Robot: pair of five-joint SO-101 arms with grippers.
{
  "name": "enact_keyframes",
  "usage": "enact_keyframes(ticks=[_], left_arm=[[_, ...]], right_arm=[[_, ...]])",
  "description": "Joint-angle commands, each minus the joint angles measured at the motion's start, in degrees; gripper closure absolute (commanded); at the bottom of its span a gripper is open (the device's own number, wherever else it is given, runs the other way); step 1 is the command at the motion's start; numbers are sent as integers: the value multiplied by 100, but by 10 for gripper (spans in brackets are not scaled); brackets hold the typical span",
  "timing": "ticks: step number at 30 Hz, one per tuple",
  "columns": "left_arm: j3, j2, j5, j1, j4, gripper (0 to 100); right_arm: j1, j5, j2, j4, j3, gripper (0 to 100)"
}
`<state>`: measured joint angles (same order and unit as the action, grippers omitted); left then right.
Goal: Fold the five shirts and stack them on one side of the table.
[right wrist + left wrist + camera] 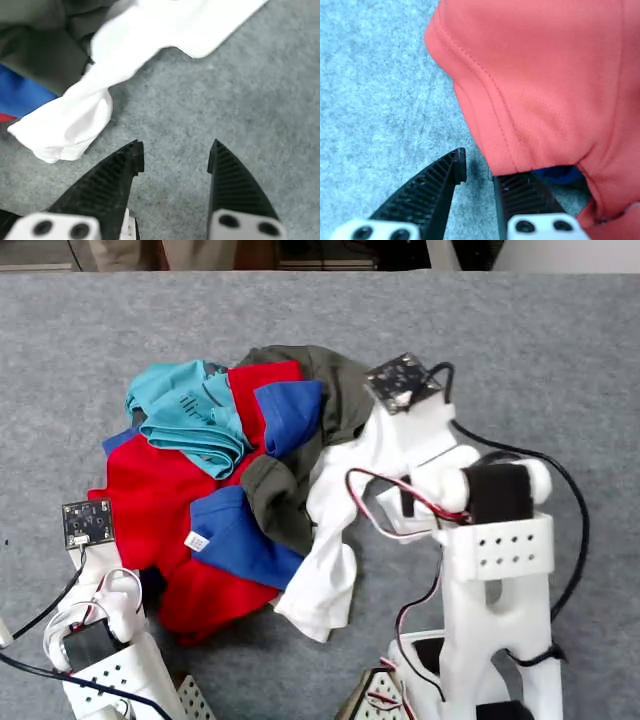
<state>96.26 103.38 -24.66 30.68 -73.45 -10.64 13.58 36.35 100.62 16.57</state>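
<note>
Five shirts lie in a loose heap mid-table: teal [190, 415], red [150, 495], blue [240, 535], olive [320, 390] and white [330, 570]. My left arm [95, 615] stands at the heap's near-left corner. Its gripper [480, 172] is open by a narrow gap just above the grey cloth, with the hem of the red shirt [545, 90] lying against one fingertip [507, 182]. My right arm [490, 540] stands at the heap's right side. Its gripper [176, 150] is open wide over bare table, beside a sleeve of the white shirt [65, 125].
Grey felt covers the table [560, 350], with free room to the right, the far side and the left of the heap. The table's far edge [330, 272] runs along the top. Cables [575, 510] loop around the right arm.
</note>
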Motion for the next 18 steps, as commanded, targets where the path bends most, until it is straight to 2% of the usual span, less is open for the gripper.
enact_keyframes(ticks=[1, 12, 18], left_arm=[[62, 40, -18, 18, -35, 911], [62, 40, -18, 18, -35, 911], [62, 40, -18, 18, -35, 911]], right_arm=[[-224, -9, -22, -18, -268, 775], [-259, -44, -127, -105, -277, 775], [-558, -53, -936, -88, -453, 774]])
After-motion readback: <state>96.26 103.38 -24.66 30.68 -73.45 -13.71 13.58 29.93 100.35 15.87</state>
